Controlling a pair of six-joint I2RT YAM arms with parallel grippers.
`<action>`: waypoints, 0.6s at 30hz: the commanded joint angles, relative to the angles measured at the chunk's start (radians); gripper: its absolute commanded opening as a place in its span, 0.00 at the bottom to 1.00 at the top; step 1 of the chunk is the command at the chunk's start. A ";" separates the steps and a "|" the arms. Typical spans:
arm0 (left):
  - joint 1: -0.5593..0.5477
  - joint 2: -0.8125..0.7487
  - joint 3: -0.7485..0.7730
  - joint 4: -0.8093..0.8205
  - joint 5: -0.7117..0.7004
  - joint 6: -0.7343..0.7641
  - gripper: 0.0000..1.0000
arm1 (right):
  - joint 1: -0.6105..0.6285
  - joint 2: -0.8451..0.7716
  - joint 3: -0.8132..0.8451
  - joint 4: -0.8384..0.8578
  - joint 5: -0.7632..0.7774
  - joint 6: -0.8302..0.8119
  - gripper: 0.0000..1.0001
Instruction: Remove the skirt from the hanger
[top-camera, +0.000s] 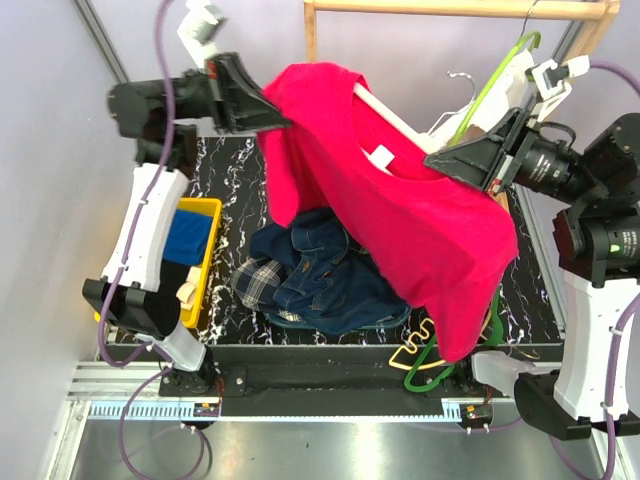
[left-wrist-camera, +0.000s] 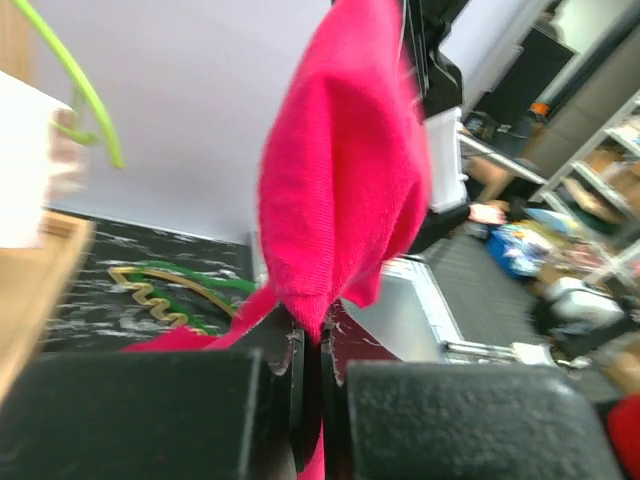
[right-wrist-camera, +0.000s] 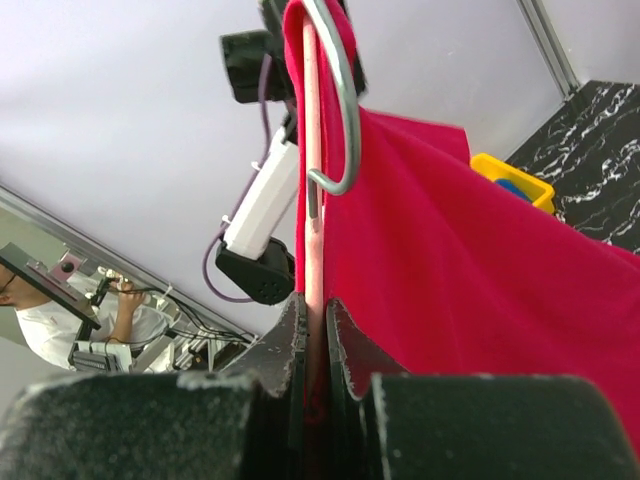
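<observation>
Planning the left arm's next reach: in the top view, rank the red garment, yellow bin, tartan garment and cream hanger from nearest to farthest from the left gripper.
1. red garment, clamped in the left gripper.
2. yellow bin, below, left side.
3. tartan garment, lower centre.
4. hanger, bottom right.

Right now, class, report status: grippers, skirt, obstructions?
Left gripper shut on red garment. Right gripper shut on pink hanger. Skirt still on hanger, held up between both grippers.

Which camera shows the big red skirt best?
The top external view: nearly the whole red skirt hangs spread between the two arms. The left wrist view shows only a fold pinched in the left gripper; the right wrist view, one side beside the pink hanger clamped in the right gripper.
</observation>
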 joint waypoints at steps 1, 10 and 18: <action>0.150 0.008 0.144 0.028 -0.008 0.028 0.00 | 0.006 -0.052 -0.089 0.014 -0.008 -0.065 0.00; 0.414 0.041 0.200 0.137 -0.012 -0.091 0.00 | 0.006 -0.116 -0.224 -0.184 0.092 -0.256 0.00; 0.437 -0.008 -0.056 0.264 0.030 -0.145 0.01 | 0.004 -0.110 -0.154 -0.182 0.153 -0.277 0.00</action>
